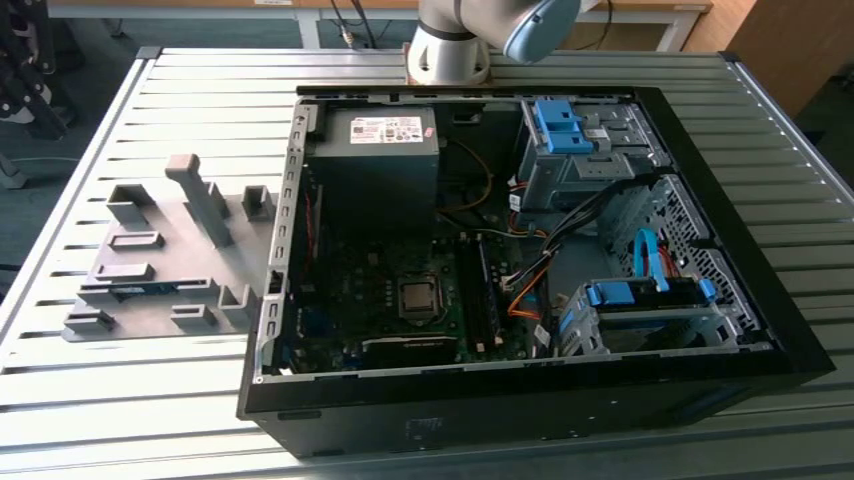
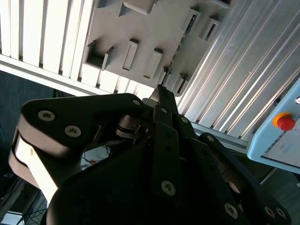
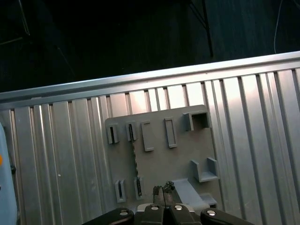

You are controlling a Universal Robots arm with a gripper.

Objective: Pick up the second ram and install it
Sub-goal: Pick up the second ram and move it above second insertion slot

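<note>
The second ram (image 1: pixel 147 290) is a thin blue-teal stick standing on edge in a slot of the grey fixture plate (image 1: pixel 174 255), on the exterior view's left beside the open computer case. In the first wrist view the second ram (image 3: pixel 135 161) appears as a narrow strip between two pairs of slot blocks on the fixture plate (image 3: pixel 159 161). My gripper (image 3: pixel 163 189) hangs high above the plate, a short way to the side of the stick. Its fingers are together with nothing between them. The second wrist view looks along my gripper (image 2: pixel 159 90) at the plate (image 2: pixel 154 28) far below.
The open computer case (image 1: pixel 747 330) lies on the slatted metal table (image 1: pixel 174 80), with its power supply (image 1: pixel 380 130) and blue drive cages (image 1: pixel 567 125) showing. The arm's base (image 1: pixel 447 50) stands behind the case. A pale box with a red button (image 2: pixel 285 122) sits on the table near its edge.
</note>
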